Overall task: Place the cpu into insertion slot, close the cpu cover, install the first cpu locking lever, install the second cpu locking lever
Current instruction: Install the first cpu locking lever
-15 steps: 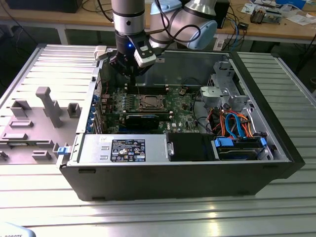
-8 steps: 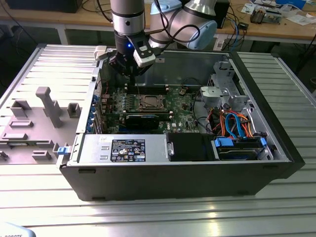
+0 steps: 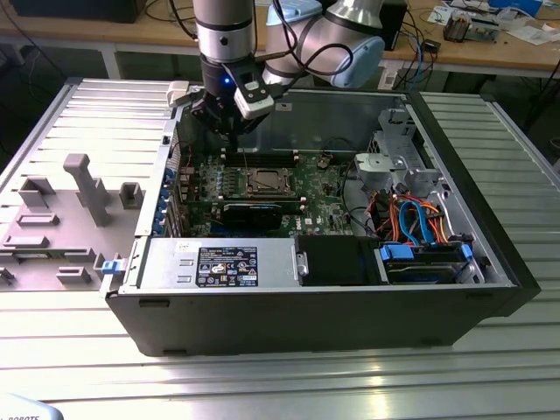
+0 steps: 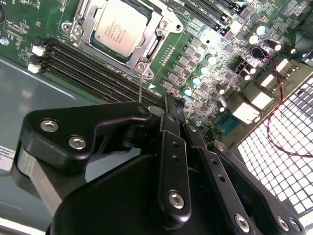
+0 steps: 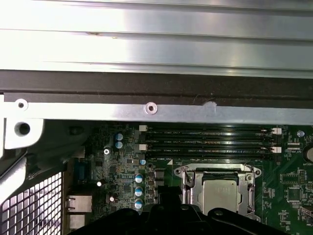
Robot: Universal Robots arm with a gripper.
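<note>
The cpu [image 4: 120, 27] lies flat with its silver top showing, seated in the insertion slot [image 4: 73, 30] on the green board. The cpu cover [image 4: 152, 43] frames it, lying down around the chip. A thin wire locking lever [image 4: 141, 83] runs from the socket's corner toward my gripper [image 4: 169, 100], whose black fingers are shut with nothing between them. In the exterior view the gripper [image 3: 229, 129] hangs above the board, just behind and to the exterior view's left of the cpu [image 3: 262, 181]. In the first wrist view the cpu [image 5: 222, 196] sits inside its cover [image 5: 188, 188].
Long black memory slots [image 4: 93, 66] run beside the socket. The case's back wall [image 3: 332, 118] stands close behind the gripper. A drive cage with orange and blue cables [image 3: 411, 214] is at the exterior view's right, and a power supply [image 3: 219, 262] sits along the front.
</note>
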